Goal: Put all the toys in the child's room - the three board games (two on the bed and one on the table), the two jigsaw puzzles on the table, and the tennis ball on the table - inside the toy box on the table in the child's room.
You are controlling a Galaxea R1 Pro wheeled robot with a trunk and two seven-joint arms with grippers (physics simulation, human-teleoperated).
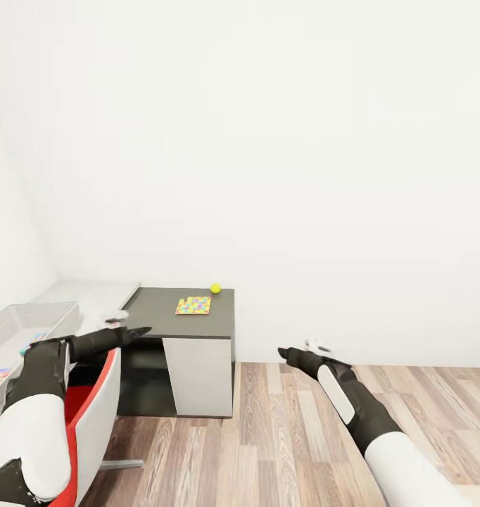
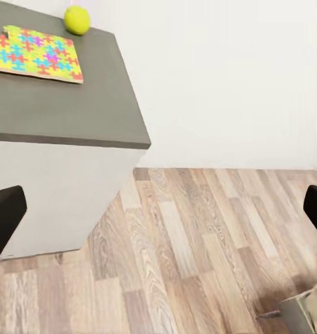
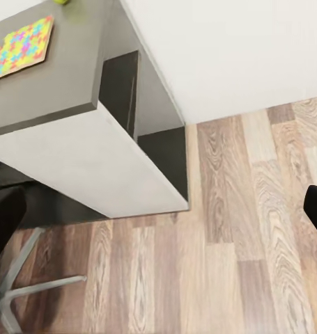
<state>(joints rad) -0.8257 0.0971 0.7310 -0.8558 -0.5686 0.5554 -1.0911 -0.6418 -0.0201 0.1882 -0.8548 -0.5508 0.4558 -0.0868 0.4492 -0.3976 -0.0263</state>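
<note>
Jigsaw puzzle (image 1: 193, 305) on table (image 1: 155, 304), well apart from both spread, empty grippers (image 1: 143, 329) (image 1: 282, 351).

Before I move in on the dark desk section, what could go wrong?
The tennis ball sits by the back edge near the jigsaw puzzle; a nudge could roll it off. The left tool hangs over the red chair, which might snag the arm. The flat puzzle offers little to pinch.
</note>
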